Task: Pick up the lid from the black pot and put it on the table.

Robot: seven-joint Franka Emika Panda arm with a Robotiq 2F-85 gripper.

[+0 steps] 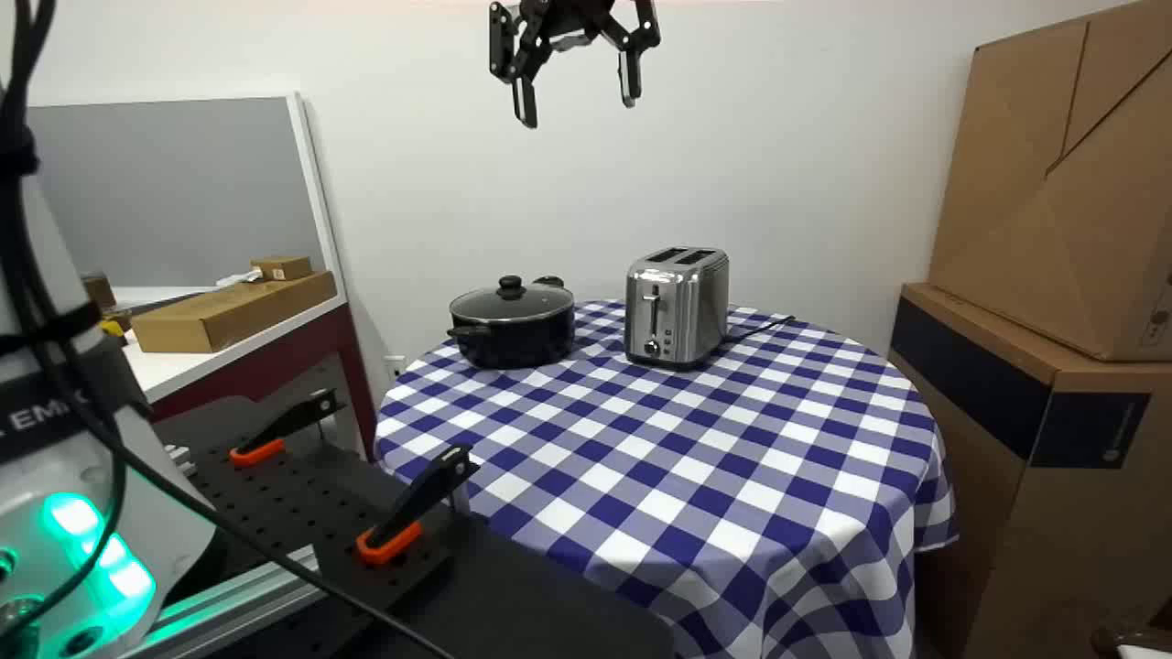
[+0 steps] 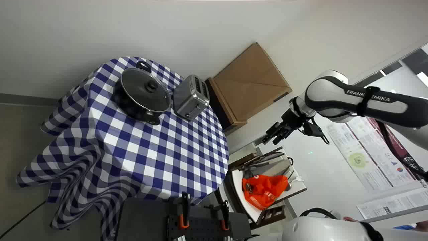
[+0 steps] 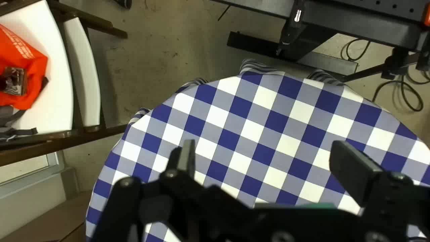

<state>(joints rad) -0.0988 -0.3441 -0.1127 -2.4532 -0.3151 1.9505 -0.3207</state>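
Observation:
The round glass lid (image 1: 485,305) with its dark centre knob sits on the black pot (image 1: 517,346), which stands at the far side of the checked-cloth table (image 1: 696,439). In an exterior view from above, the lid (image 2: 140,87) also rests on the pot (image 2: 125,103). My gripper (image 1: 577,113) is open and empty, high in the air. It also shows in an exterior view (image 2: 270,142), well apart from the pot. In the wrist view the gripper (image 3: 263,143) has its fingers wide apart above the checked cloth (image 3: 255,134). The lid and pot are out of the wrist view.
A silver toaster (image 1: 678,307) stands beside the pot, with a cord behind it. Large cardboard boxes (image 1: 1062,201) are stacked beside the table. A dark bench (image 1: 549,595) with orange-and-black clamps (image 1: 403,522) adjoins the table. A chair holds an orange bag (image 2: 264,189).

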